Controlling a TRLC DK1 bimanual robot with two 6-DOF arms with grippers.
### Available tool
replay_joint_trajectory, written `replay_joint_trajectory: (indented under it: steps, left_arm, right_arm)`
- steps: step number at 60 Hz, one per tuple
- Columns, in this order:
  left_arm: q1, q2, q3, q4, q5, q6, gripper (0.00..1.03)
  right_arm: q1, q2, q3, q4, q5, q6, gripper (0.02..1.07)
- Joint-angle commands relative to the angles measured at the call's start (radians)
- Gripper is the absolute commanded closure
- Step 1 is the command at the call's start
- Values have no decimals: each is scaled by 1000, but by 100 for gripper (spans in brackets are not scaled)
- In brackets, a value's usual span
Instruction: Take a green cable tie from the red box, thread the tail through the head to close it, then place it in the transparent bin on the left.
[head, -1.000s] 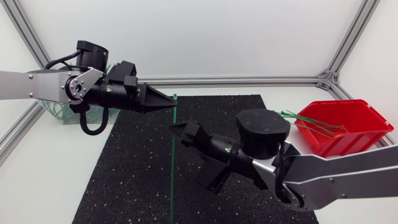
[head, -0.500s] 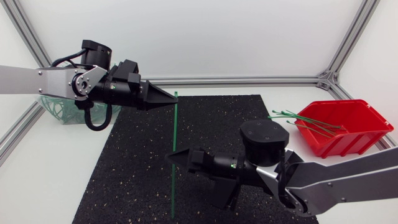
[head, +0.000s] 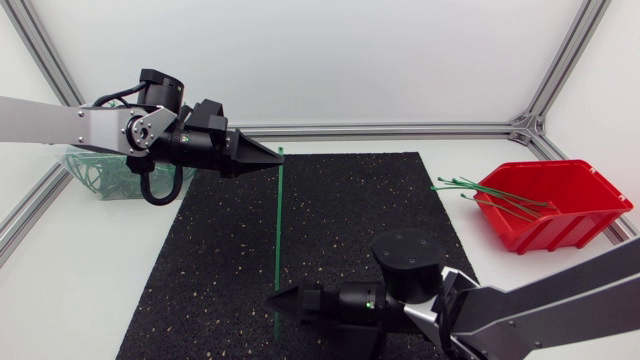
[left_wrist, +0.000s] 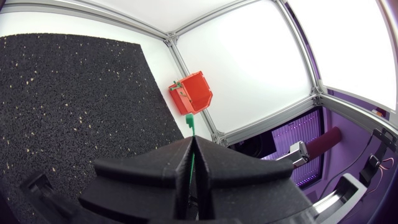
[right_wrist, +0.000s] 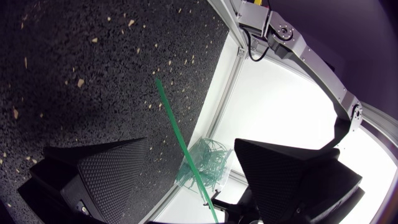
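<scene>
**Tail pickup before threading**

The green cable tie (head: 278, 225) is out of the red box (head: 575, 215) and runs in a straight line above the black mat (head: 360, 200), between my 2 tools. My left tool (head: 272, 160) is clamped on it just beside its head. In the left wrist view the fingers are pressed together with the green strap pinched between them, and the head (left_wrist: 188, 118) pokes out past the tips. The tail runs down to my right tool (head: 281, 298), low over the near part of the mat. In the right wrist view that tool's fingers stand wide apart with the strap passing through the gap. As far as I can see it touches neither pad, so this tool is open and grips nothing.

I judge the pick from the box done and the threading step begun, with the right tool placed for a hold on the tail. The next move calls for closing on the strap near its tip with a little tail left free. Then I bend it round toward the head and line the tip up with the slot while the left tool holds the head steady. The slot is narrow and the strap thin, so it may twist or slip.

More ties (head: 495, 195) lie in the red box at the right of the worktop (head: 150, 300). The transparent bin (head: 95, 178), with green loops inside, stands at the far left behind my left arm.
</scene>
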Motion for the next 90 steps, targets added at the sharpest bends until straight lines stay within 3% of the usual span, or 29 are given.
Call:
replay_joint_trajectory:
  steps: [1, 11, 18, 36, 63, 71, 90]
  left_arm:
    - [7, 33, 39, -21, 25, 7, 100]
    - [-8, 35, 37, -33, 27, 7, 100]
    - [-3, 37, 34, -33, 27, 7, 100]
    - [-8, 40, 28, -35, 27, 7, 100]
    - [-11, 38, 31, -39, 27, 7, 100]
    - [-5, 38, 29, -39, 27, 7, 100]
    - [-10, 35, 28, -41, 27, 7, 100]
  right_arm:
    - [19, 28, -17, 23, 8, -25, 7]
    - [36, 81, -8, 69, -4, -23, 8]
    - [34, 104, 17, 70, 19, -26, 36]
    - [19, 95, 34, 75, 9, -26, 65]
    - [24, 91, 38, 75, 16, -28, 77]
    - [24, 83, 24, 72, 17, -28, 87]
    - [31, 81, 12, 70, 26, -28, 89]
